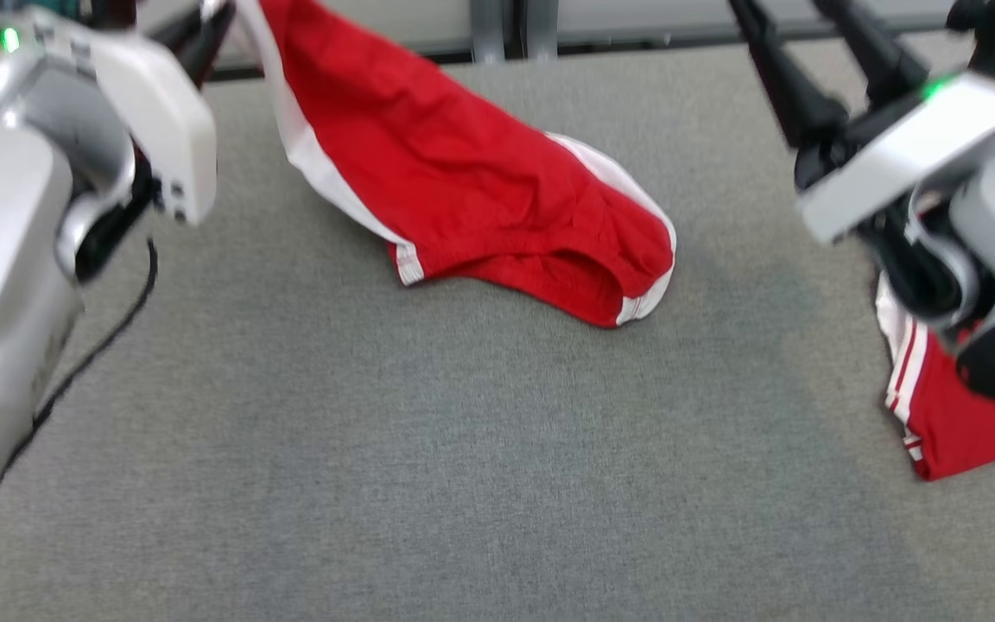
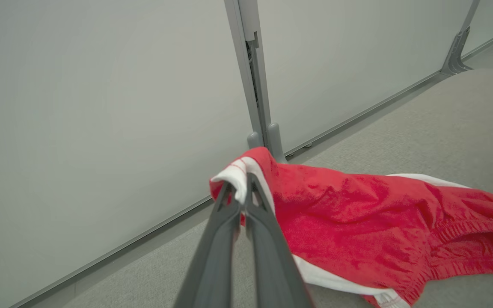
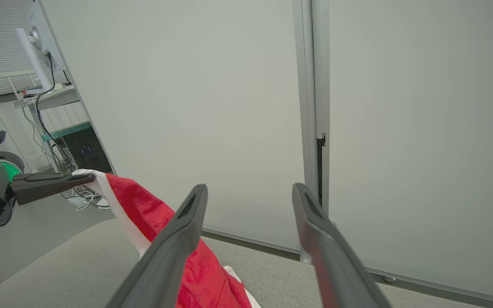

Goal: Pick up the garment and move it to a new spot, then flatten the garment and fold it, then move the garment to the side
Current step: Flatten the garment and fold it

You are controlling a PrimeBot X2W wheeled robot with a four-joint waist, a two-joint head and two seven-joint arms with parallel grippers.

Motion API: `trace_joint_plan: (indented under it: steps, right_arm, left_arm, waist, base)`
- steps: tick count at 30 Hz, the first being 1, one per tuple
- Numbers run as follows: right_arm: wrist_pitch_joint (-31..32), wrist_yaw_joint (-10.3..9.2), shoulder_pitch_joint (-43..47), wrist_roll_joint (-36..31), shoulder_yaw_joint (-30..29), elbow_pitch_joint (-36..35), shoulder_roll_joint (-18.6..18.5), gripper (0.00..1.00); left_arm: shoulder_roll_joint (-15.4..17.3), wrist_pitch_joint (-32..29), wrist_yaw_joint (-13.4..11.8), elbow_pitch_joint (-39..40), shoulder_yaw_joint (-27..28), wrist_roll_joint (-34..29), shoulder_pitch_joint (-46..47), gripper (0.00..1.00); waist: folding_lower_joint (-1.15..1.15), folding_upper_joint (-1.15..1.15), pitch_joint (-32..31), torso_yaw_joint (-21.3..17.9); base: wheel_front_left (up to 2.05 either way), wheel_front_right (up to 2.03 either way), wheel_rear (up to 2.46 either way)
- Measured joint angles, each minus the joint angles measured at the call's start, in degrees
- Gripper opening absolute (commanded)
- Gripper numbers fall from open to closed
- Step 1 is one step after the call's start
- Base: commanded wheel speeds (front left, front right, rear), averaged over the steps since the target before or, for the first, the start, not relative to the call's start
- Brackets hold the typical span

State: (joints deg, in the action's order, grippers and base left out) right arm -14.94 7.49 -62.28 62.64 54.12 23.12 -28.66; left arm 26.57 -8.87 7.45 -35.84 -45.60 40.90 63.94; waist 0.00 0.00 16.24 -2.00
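Red white-trimmed garment (image 1: 480,181), perhaps shorts, corner lifted.

Shorts (image 1: 480,181) lie across the far half of the surface (image 1: 428,449), one corner raised over the far left corner in the left end effector (image 2: 241,188). The right end effector (image 3: 250,190) hangs over the far right. A second garment (image 1: 938,415) lies at the right edge, with partition panels (image 2: 101,107) behind the far edge.

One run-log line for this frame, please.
left end effector: shut on red shorts corner, raised | right end effector: open, empty | rest of shorts: on grey table
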Motion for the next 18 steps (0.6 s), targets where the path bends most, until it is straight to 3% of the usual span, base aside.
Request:
trace_joint_plan:
  steps: [8,14,18]
  right_arm:
    - [-0.1,0.00,18.1,-2.5,-8.2,-5.4,-1.8,1.00]
    - [-0.1,0.00,27.4,-4.7,-13.8,-7.6,-0.5,1.00]
    - [-0.1,0.00,30.6,-5.7,-16.5,-9.0,0.7,1.00]
  left_arm:
    - [3.1,0.2,-0.9,13.9,-0.5,4.1,-10.6,0.00]
    - [3.3,-6.1,-2.0,24.4,-1.0,5.5,-9.2,0.00]
    - [1.2,-9.9,-2.0,29.5,-0.9,8.1,-6.2,0.00]
  waist:
    - [0.00,0.00,-8.5,1.3]
    - [0.00,0.00,-13.3,2.3]
    - [0.00,0.00,-14.7,1.3]
  base:
    - [0.00,0.00,0.00]
    - [0.00,0.00,0.00]
    - [0.00,0.00,0.00]
